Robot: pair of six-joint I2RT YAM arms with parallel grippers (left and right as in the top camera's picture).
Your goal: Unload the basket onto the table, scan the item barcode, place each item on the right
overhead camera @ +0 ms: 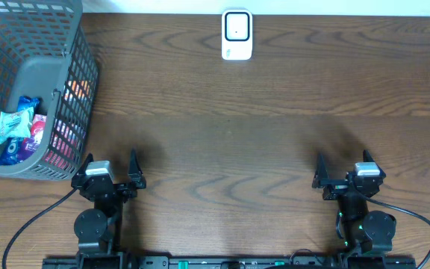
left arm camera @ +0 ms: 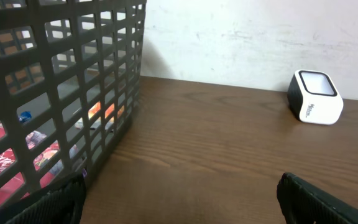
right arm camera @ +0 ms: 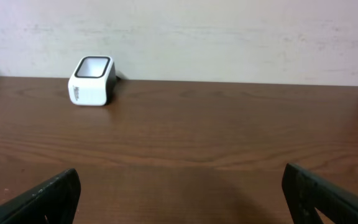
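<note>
Two fingers [left arm camera: 319,199] of the left gripper [overhead camera: 111,166] stand wide apart at the lower corners of the left wrist view, with nothing between them. The right gripper [overhead camera: 343,168] is the same, its fingers [right arm camera: 42,199] spread and empty over bare wood. Both grippers sit low at the near edge of the table [overhead camera: 222,142], well apart from each other and pointing toward the far side, each on its arm with a cable trailing behind.

Just beside the left gripper, on its outer side, stands a grey basket [overhead camera: 28,170]. Inside it lie several packets [overhead camera: 17,127], blue and white, pink and red; no barcode can be made out on them. The white scanner [overhead camera: 237,34] stands at the far edge of the table, near its middle, well apart from the basket and both grippers.
</note>
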